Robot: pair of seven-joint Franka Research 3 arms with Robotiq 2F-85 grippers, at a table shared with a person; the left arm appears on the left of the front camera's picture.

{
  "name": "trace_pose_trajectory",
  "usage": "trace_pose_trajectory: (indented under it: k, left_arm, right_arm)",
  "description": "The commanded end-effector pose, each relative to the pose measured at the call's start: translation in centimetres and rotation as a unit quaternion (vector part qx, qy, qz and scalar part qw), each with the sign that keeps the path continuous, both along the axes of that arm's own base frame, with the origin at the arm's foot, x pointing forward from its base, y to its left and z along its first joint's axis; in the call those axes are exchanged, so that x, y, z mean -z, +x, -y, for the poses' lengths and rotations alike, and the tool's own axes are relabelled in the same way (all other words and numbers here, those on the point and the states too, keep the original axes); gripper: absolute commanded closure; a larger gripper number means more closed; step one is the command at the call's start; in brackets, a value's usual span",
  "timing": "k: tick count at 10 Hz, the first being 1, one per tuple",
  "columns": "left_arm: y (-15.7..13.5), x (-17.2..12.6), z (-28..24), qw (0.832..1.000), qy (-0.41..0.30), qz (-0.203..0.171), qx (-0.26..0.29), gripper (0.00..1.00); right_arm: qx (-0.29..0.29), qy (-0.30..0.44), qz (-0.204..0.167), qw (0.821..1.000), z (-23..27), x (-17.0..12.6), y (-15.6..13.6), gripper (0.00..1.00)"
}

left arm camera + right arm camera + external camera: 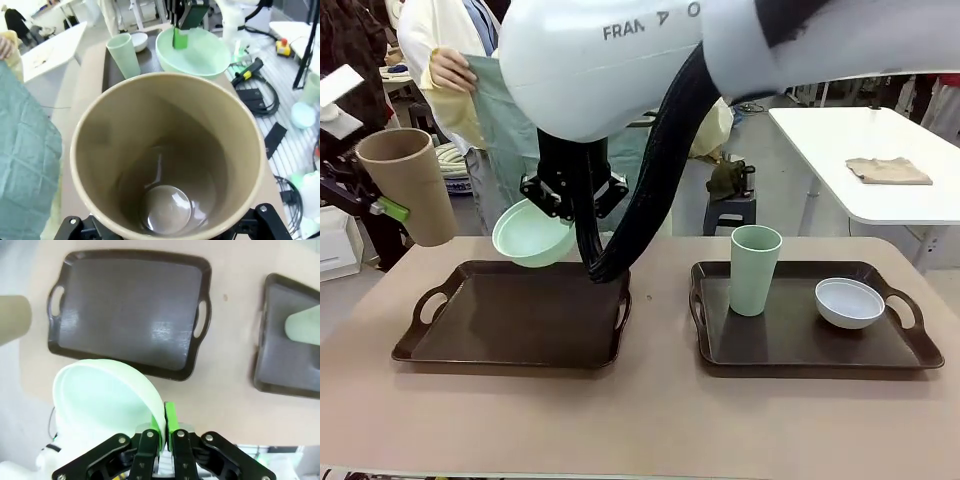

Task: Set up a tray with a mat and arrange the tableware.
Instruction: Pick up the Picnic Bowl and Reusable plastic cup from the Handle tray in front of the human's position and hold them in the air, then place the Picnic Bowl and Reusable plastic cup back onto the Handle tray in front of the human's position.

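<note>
The glossy mint green bowl (532, 235) hangs tilted above the left tray's (510, 315) far edge, rim pinched by the downward-reaching right gripper (164, 422), while the left gripper (382, 205), seemingly clamped around the tan tumbler (408, 185), holds it aloft left of that tray; the pale green tumbler (754, 270) and whitish-blue bowl (848, 302) stand on the right tray (790, 340).
</note>
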State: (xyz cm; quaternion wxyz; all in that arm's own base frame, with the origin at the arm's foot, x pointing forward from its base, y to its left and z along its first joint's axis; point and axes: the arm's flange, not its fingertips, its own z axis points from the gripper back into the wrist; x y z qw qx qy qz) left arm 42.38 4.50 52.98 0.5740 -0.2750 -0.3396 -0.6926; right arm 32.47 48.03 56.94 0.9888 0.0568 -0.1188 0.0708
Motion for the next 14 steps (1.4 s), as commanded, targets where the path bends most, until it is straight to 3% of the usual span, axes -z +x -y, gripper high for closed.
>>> trace_pose_trajectory:
  k: [1,2,14]
  left_arm:
    - [-1.1,-0.6,-0.1,0.999,-0.025,-0.031,-0.014,0.76]
    - [0.0,0.0,0.0,1.0,0.0,0.0,0.0,0.76]
    - [0.0,0.0,0.0,1.0,0.0,0.0,0.0,0.76]
  right_arm:
    - [0.003,0.018,0.009,1.0,1.6,0.8,1.0,0.99]
    - [0.0,0.0,0.0,1.0,0.0,0.0,0.0,0.99]
    - [0.0,0.0,0.0,1.0,0.0,0.0,0.0,0.99]
